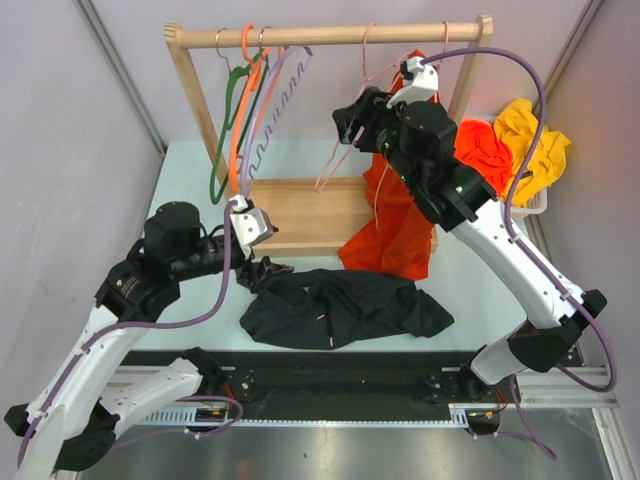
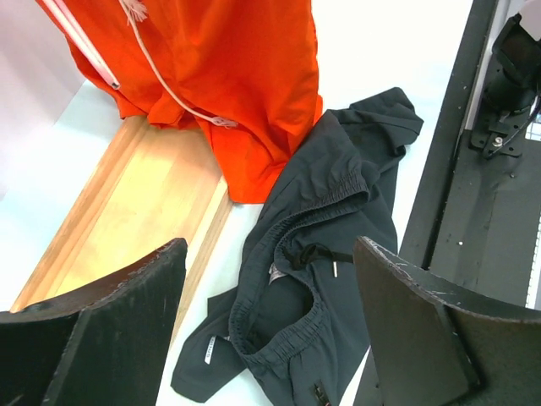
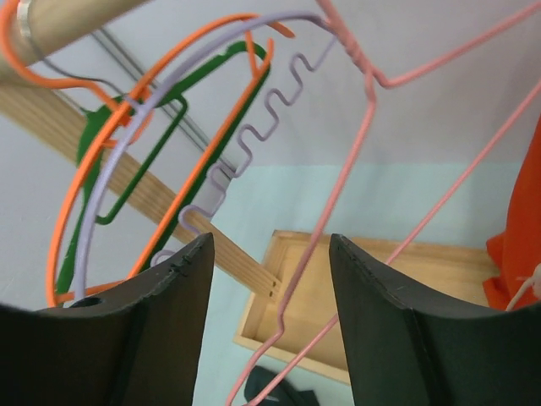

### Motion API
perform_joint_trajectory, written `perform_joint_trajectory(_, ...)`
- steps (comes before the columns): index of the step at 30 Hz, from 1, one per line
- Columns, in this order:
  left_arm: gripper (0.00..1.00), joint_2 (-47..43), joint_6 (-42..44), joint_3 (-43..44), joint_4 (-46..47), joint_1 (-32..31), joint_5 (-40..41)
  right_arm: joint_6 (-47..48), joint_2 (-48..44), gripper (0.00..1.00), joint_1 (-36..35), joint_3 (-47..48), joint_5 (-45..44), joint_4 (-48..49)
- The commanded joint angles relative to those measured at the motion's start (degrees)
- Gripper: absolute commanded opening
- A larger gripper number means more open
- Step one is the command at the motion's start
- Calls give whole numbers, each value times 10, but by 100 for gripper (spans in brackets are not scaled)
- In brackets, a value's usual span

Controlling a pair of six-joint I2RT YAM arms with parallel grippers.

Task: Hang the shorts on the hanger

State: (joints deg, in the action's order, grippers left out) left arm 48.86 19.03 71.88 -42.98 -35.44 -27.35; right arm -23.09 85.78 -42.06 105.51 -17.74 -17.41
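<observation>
Left wrist view: dark shorts (image 2: 313, 279), seemingly limp and light, lie crumpled on the table (image 2: 363, 51) beneath the wide-open, empty left gripper (image 2: 270, 254), probably best pinched at the waistband (image 2: 338, 193); the right gripper (image 3: 270, 254) stands open astride the thin hanger (image 3: 369, 93).

My left gripper (image 2: 269, 254) hovers with its two black fingers (image 2: 110, 321) spread wide and nothing between them. Below it, the dark navy fabric shorts (image 2: 338, 220) lie crumpled on the pale tabletop (image 2: 380, 51). Their black drawstring (image 2: 308, 254) and small white label (image 2: 213, 348) both show. A bright orange garment (image 2: 228, 76) hangs over the light wooden base (image 2: 127, 220), just beside the shorts.
</observation>
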Motion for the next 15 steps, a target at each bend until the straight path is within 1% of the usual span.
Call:
perform_joint_trajectory(1, 84, -13, 1, -9, 18, 5, 12, -109, 14, 61, 21, 33, -18, -23)
perform_joint_trajectory(7, 85, -27, 7, -19, 11, 5, 14, -192, 54, 57, 56, 44, 42, -39)
perform_joint_trajectory(11, 85, -36, 13, -30, 10, 5, 20, -228, 70, 48, 75, 43, 120, -7)
perform_joint_trajectory(15, 85, -43, 17, -38, 7, 5, 21, -251, 90, 38, 84, 47, 161, 24)
